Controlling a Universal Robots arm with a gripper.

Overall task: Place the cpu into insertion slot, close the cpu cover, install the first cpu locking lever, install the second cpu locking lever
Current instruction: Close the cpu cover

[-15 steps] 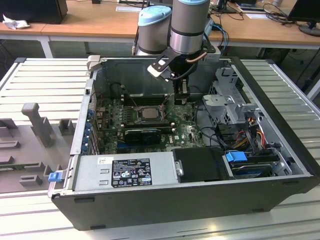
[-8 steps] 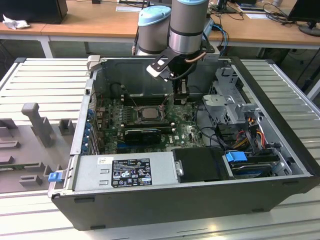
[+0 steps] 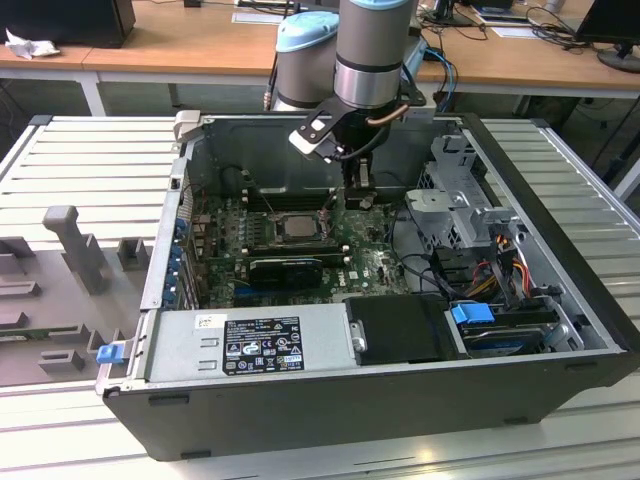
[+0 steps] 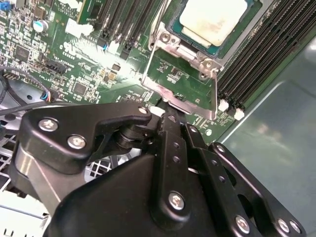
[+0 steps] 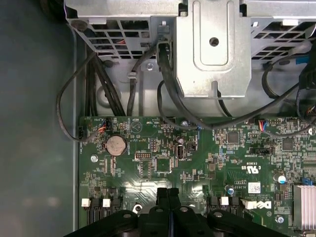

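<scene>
**A:** Where was the cpu [image 4: 212,19]?

**B:** It lay flat in the insertion slot [image 4: 174,27], pale face up, near the middle of the exterior view. The cpu cover [image 4: 215,94] was not over it. The silvery frame was swung open to the socket's side, and green board showed through its window.

**A:** And the gripper [image 4: 165,109]?

**B:** It was right at the cover's free edge, on the side away from the chip. The jaws were pressed together, and in both wrist views there was no gap between the fingertips [image 5: 162,195]. I could not tell whether the cover's lip was nipped between them. The chip lay apart from the jaws, with the whole cover in between.

**A:** How much room was there to move?

**B:** It was tight. Long black memory slots [image 4: 261,54] ran along two sides of the socket, and the grey case wall [image 4: 281,158] rose just past one bank. A metal drive cage [image 3: 455,195] and its cables [image 3: 500,260] crowded the exterior view's right. Above the board the case was open.

**A:** What did it all sit on?

**B:** The motherboard [image 3: 370,265] lay inside an open computer case [image 3: 330,400], with the power supply [image 3: 250,345] along the lower part of the frame. The case rested on a pale slatted table [image 3: 80,150]. Wooden desks [image 3: 200,50] ran across the top of the frame.
</scene>
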